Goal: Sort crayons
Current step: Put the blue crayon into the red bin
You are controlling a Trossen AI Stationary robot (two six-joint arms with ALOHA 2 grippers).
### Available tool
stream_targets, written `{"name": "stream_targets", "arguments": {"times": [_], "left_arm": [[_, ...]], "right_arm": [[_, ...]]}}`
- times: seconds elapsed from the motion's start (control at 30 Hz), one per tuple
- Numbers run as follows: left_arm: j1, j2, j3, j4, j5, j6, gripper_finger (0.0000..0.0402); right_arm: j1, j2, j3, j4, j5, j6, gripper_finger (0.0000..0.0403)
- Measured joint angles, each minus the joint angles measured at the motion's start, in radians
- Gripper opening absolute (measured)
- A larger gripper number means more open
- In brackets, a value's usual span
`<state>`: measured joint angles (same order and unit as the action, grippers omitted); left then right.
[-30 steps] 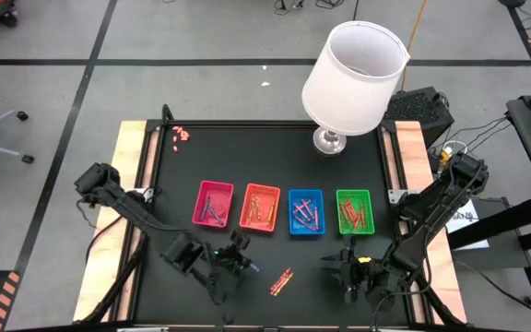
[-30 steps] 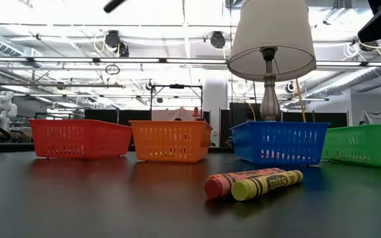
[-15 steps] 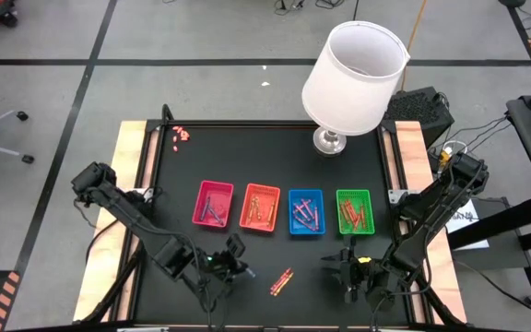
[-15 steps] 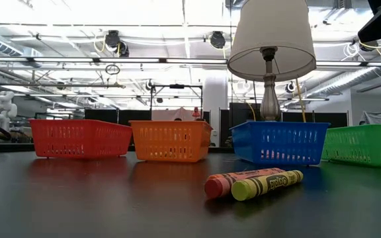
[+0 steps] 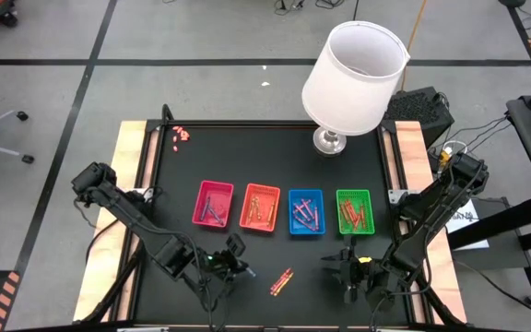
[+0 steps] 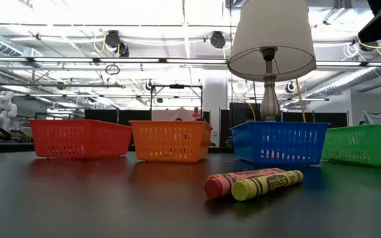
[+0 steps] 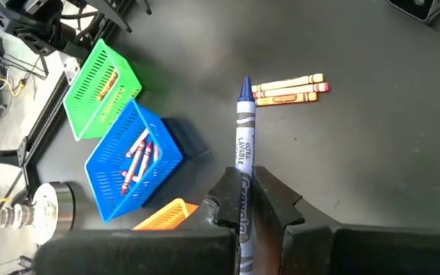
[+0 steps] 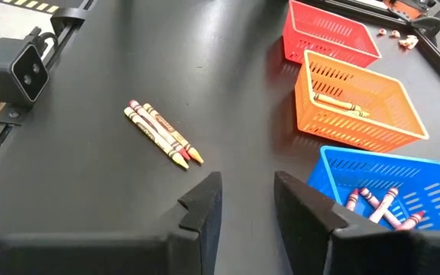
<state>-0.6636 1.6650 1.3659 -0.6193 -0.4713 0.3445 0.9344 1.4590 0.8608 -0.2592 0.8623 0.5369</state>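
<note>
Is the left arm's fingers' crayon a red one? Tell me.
No. In the left wrist view the fingers are shut on a blue crayon, its tip pointing toward the three loose crayons.

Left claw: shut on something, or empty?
Shut on a blue crayon; the left claw pinches its wrapped body, tip sticking out ahead.

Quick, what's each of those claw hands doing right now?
Left gripper: closed on a blue crayon.
Right gripper: open, holding nothing.
</note>
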Motion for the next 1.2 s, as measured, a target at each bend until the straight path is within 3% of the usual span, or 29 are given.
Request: {"name": "stream_targets", "arguments": {"times": [0.47,0.87,1.2], "left_arm": [[0.001,0.0,0.0,-0.001,-0.002,-0.362,0.0012],[0.028,-0.005,0.0,-0.216,-0.016,-0.344,0.0012],[0.152,-0.015,0.0,-0.391,-0.04,-0.526,0.0012]], "right_arm": [[0.0,0.0,0.0,0.0,0.0,0.0,0.0105],[0.0,0.0,0.0,0.0,0.0,0.001,0.0105],[0.0,0.0,0.0,0.0,-0.002,0.023,0.0105]]}}
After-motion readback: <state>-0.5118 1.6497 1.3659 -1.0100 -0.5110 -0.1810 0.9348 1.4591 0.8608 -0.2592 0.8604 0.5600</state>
